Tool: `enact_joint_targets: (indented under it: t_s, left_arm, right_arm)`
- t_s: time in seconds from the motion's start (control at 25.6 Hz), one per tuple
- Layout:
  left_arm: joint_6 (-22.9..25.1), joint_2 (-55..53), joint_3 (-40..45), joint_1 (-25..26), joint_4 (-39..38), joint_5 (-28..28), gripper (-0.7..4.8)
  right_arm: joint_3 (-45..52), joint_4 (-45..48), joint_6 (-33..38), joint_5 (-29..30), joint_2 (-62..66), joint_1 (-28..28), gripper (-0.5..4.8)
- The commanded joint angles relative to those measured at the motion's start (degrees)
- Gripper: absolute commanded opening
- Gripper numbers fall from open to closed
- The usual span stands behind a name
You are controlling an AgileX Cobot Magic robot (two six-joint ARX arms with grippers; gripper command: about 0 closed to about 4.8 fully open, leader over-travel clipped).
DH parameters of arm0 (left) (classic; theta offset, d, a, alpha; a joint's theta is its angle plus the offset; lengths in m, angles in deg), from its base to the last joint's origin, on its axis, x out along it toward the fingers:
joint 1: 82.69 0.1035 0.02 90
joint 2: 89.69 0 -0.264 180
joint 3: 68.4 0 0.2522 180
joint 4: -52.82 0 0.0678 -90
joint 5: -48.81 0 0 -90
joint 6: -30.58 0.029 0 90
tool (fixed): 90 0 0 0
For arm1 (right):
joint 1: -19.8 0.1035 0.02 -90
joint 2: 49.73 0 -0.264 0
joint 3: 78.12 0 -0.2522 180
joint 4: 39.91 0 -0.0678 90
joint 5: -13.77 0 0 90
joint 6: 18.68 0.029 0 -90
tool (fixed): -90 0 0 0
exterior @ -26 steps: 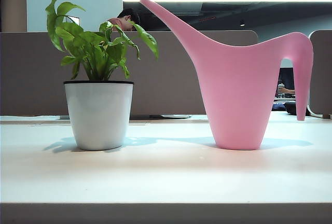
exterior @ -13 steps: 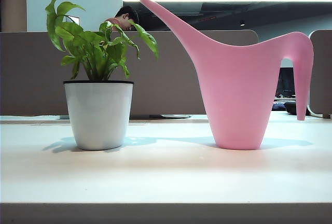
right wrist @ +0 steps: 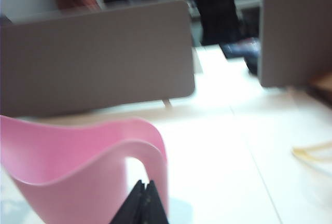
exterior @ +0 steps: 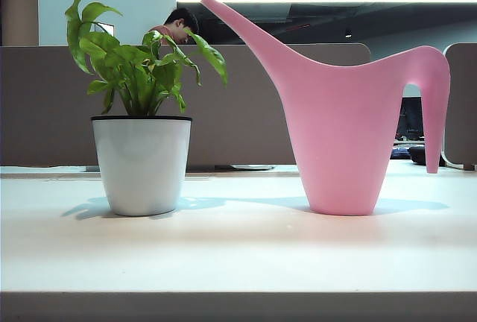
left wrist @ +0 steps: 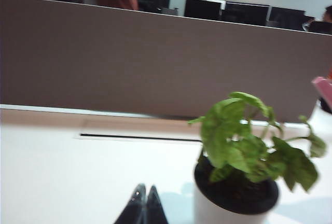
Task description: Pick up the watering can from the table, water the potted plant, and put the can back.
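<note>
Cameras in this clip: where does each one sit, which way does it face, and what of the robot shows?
Exterior: low at the table edge, level toward potted plant and watering can; no robot visible.
Left wrist: above the table, facing the plant; shut left gripper shows.
Right wrist: in front of the can's handle; shut right gripper shows.
Shared: plant, exterior and left wrist; can, exterior and right wrist.

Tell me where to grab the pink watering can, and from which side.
Take the watering can by its thin curved handle, probably from the open right side; the spout points left over the potted plant. The right gripper, shut, is nearest; the left gripper, also shut, is beside the plant.
</note>
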Motion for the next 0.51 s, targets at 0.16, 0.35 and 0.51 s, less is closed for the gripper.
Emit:
enact_joint_targets:
  t_s: [0.16, 0.35, 0.51]
  left_arm:
    - [-2.89, -10.25, -6.43, -0.07, -1.60, -5.35, -0.05]
    - [-3.50, -20.94, -15.10, -3.15, -4.46, -6.43, -0.05]
    - [-3.23, -26.43, -19.34, -7.98, -6.91, -8.37, -0.05]
  right_arm:
    - [-5.81, -2.34, -0.57, -4.59, 11.06, 0.00, -0.05]
    - [-7.98, -2.32, -1.88, -4.50, 21.49, 0.09, -0.05]
    - [-7.98, -2.34, -2.03, -4.24, 25.99, 0.02, -0.05]
